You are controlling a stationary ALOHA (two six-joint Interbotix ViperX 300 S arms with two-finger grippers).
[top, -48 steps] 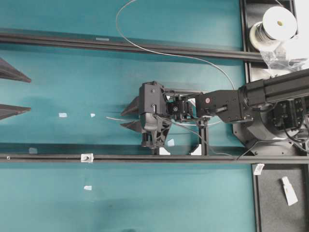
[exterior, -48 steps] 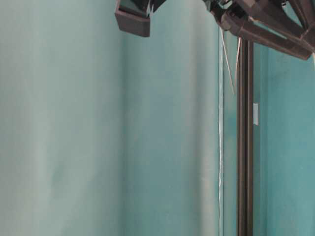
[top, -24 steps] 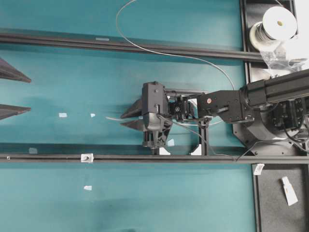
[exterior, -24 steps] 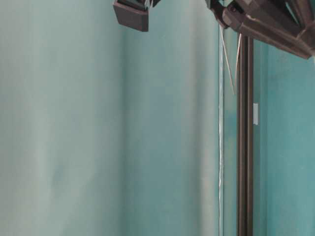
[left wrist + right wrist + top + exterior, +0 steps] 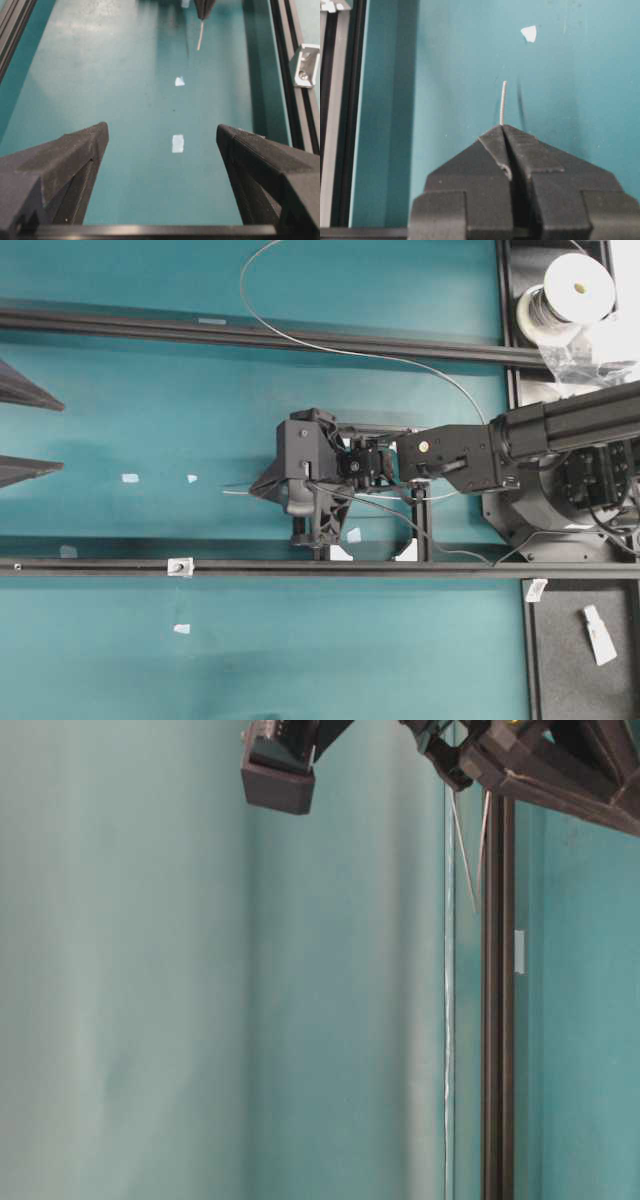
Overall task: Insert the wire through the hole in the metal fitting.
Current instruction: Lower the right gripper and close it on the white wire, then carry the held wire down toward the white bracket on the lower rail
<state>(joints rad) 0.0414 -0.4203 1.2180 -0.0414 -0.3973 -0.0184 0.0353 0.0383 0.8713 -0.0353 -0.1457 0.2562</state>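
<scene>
jaws pressed together on the thin grey wire (image 5: 502, 102): the right arm's black gripper (image 5: 503, 131), open a second ago with the wire lying between its fingers, has now closed on it, and a short free end sticks out past the tips above the teal table (image 5: 150, 410). in the overhead view that end points left from the gripper (image 5: 262, 489), while the rest of the wire loops back over the upper black rail (image 5: 250, 332) to the white spool (image 5: 575, 285) at the right corner. the tiny shiny silver squarish metal fitting (image 5: 180, 566) sits on the lower black rail (image 5: 300, 567), down and to the left of the wire tip and well apart from it; the left wrist view shows it at the right edge (image 5: 306, 66). the left gripper (image 5: 162, 150) has kept its jaws spread wide and empty at the left edge, its black fingers (image 5: 25, 390) just visible from above. with the wire secured, the next step is likely carrying its tip to the fitting's hole; nothing is threaded yet.
</scene>
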